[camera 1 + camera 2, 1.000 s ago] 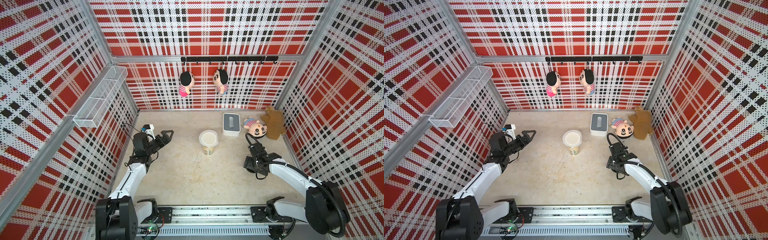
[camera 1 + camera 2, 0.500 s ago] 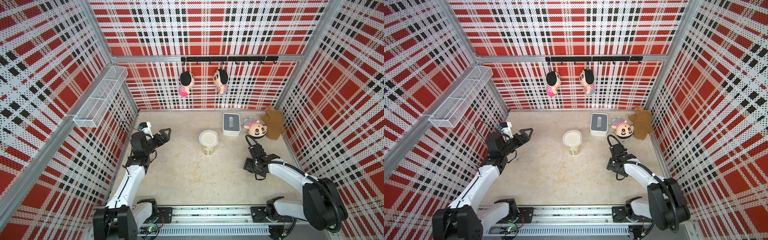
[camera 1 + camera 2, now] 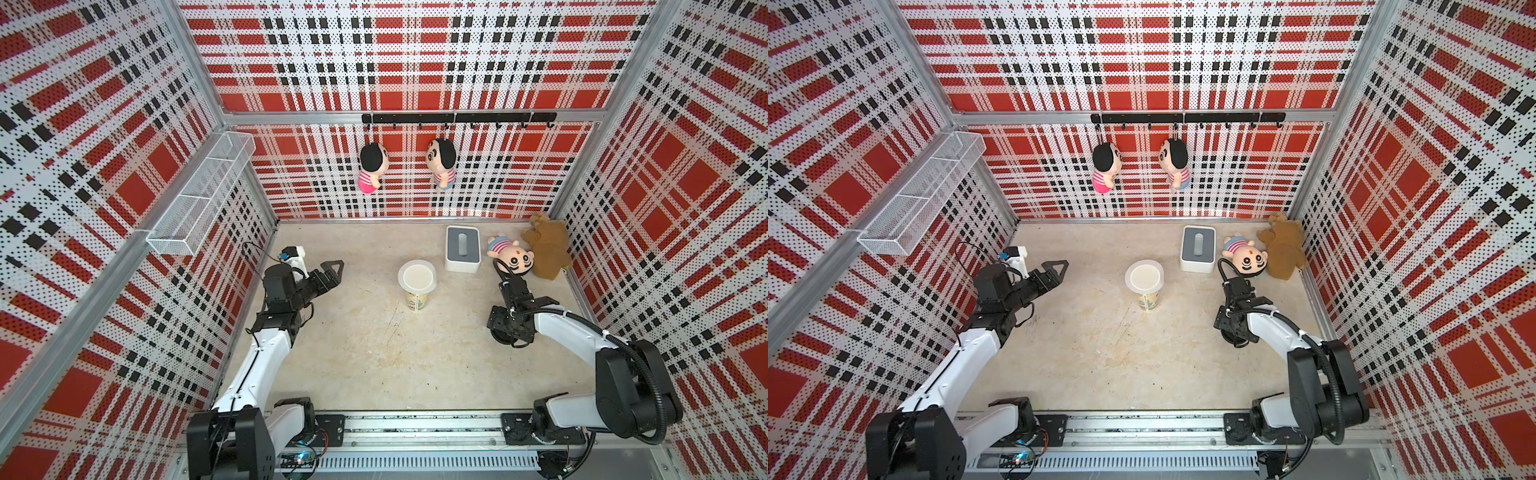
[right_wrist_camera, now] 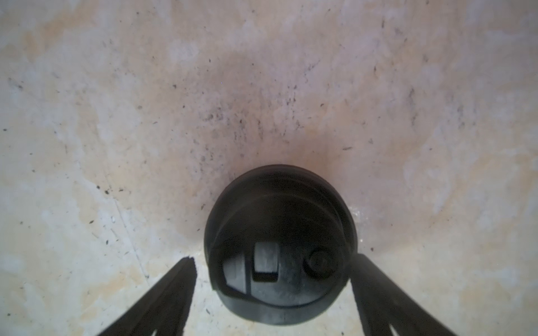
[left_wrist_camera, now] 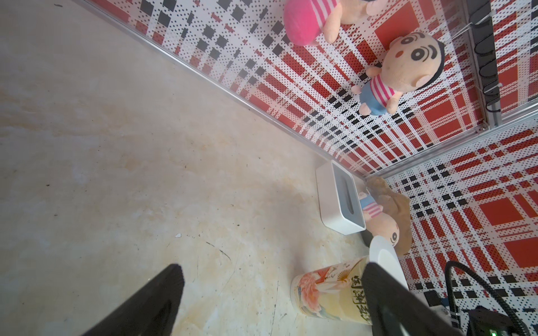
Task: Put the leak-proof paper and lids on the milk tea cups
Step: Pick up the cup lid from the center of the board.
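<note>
Beige floor (image 3: 374,353) held the cup (image 3: 417,300), paper (image 3: 417,276) on its rim, frame centre; I saw left gripper (image 3: 332,270) wide, right gripper (image 4: 273,270) spread astride the black lid (image 4: 279,244).

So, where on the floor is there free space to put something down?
The widest bare patch lies between the cup, the left gripper and the front rail. Another runs along the back wall, left of the white box. The far right corner is crowded: the box, the striped doll and the brown plush.
</note>
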Tool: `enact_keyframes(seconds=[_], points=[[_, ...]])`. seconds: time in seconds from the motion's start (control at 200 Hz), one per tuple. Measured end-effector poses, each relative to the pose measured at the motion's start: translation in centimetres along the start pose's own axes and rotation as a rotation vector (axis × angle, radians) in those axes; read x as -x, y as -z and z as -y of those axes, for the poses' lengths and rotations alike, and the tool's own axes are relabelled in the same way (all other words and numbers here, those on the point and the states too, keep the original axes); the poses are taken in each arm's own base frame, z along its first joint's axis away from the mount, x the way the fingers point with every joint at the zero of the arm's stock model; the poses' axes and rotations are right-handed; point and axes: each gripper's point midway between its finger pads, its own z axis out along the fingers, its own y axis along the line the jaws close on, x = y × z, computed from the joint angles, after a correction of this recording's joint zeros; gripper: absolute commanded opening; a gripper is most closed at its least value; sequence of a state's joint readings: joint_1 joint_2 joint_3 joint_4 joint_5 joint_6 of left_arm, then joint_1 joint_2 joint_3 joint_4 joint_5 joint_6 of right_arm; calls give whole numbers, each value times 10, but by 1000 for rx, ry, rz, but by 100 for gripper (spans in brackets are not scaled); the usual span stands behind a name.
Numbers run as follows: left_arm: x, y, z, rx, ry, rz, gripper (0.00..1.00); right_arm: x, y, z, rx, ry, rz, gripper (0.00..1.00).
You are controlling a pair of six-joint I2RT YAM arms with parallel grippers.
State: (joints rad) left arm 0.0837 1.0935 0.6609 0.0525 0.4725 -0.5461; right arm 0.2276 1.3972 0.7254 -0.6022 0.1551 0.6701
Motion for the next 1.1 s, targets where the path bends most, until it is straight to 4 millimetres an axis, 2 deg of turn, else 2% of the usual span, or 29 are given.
enact_keyframes(seconds=[0.19, 0.506, 0.877, 1.097], points=[[-4, 0, -3, 10, -2, -15, 99, -1, -3, 0, -6, 11, -10, 88], [-7, -1, -5, 15, -2, -27, 100, -2, -8, 0, -10, 23, -18, 83], [-9, -2, -6, 19, 0, -35, 99, 2, -10, -6, 19, 31, -6, 66], [-10, -3, -5, 13, -1, -40, 99, 1, -4, -16, 78, 51, -18, 61]])
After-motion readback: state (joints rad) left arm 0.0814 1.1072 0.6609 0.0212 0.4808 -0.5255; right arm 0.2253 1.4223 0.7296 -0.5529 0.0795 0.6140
